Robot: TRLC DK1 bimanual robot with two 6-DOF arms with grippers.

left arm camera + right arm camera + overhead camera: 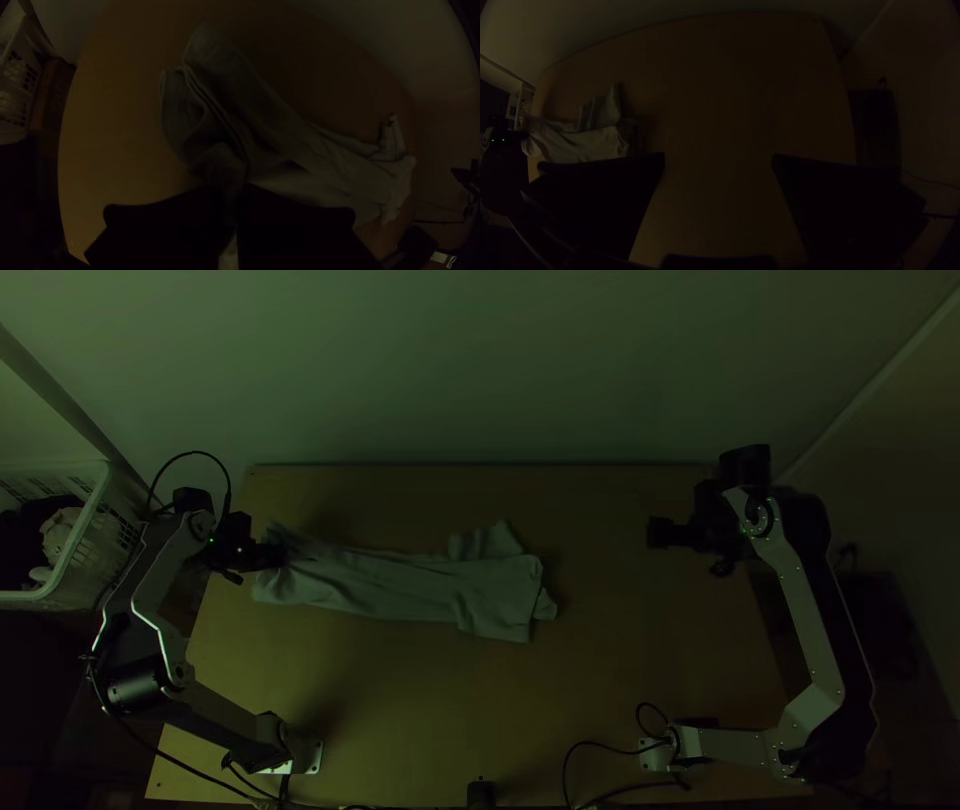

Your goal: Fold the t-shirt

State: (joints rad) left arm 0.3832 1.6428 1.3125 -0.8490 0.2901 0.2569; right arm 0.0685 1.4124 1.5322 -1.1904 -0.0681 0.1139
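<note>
My left fingers (300, 215) are pinching the t-shirt's (400, 585) left end | cloth is lying bunched lengthwise, left to middle of counter (600, 690), long axis running left-right | my right fingers (830, 200), farther off, are hanging spread, right of its loose end

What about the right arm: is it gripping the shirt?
No, the fingers of the right arm stand wide apart, with the t-shirt lying away from them.

Silver-grey links (808, 620) meet bulky black joints (135, 685), thin black cables (195, 452) loop beside them, and a small green light (211, 540) dots the left arm (172, 648)
</note>
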